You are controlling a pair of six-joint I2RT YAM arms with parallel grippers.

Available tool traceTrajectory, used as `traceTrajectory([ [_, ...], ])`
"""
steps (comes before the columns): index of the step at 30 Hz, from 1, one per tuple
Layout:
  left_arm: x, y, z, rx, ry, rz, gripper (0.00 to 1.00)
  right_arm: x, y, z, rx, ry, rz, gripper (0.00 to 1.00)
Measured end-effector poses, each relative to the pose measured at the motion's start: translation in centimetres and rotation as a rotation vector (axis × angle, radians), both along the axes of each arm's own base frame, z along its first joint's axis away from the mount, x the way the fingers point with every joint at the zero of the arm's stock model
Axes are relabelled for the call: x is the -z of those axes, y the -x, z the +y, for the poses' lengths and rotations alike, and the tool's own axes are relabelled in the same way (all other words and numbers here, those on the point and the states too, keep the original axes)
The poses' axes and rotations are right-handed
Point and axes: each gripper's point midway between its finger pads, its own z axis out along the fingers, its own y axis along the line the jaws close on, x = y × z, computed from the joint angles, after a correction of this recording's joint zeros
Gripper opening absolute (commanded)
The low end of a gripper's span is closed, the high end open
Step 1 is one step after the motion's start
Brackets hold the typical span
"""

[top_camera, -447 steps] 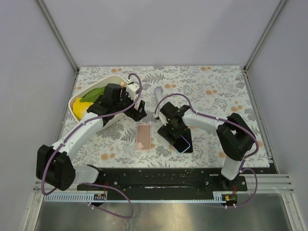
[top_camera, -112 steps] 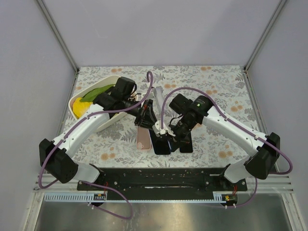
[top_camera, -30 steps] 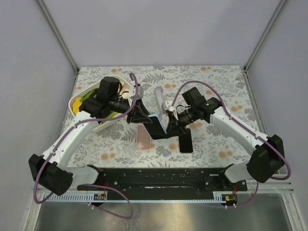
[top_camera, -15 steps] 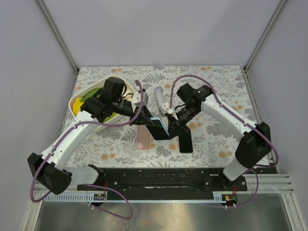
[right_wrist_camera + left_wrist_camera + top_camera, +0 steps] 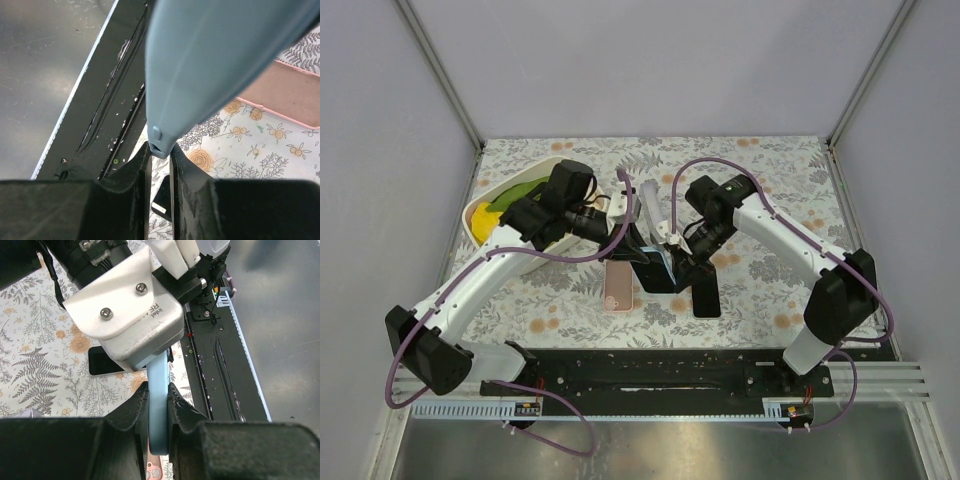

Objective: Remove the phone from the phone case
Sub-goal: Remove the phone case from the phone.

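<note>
A phone in a light blue phone case (image 5: 657, 270) hangs tilted above the middle of the table, its dark face toward the top camera. My left gripper (image 5: 637, 244) is shut on the case's edge from the left; in the left wrist view the blue edge (image 5: 159, 390) is pinched between the black fingers (image 5: 137, 410). My right gripper (image 5: 675, 256) is shut on a corner from the right. In the right wrist view the blue case (image 5: 215, 60) fills the top, its corner (image 5: 160, 145) between the jaws. I cannot tell how far the phone sits in the case.
A pink case (image 5: 618, 287) lies flat on the floral cloth, just under and left of the held one. A black phone (image 5: 706, 298) lies to its right. A white bowl (image 5: 478, 210) with yellow and green items stands at the left. A black rail (image 5: 650, 372) runs along the near edge.
Both grippers still hold the blue-cased phone at about the same spot. The left wrist has swung right, the right wrist has drawn in; both grips are unchanged.
</note>
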Motion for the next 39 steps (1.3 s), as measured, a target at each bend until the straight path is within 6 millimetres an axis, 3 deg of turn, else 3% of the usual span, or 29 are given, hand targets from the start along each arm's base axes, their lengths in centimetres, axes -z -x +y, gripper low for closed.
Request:
traceTrajectory([
  [39, 0.6, 2.0, 0.1, 0.137, -0.008, -0.261, 0.00, 0.4, -1.2, 0.4, -0.143, 0.032, -0.152, 0.00],
])
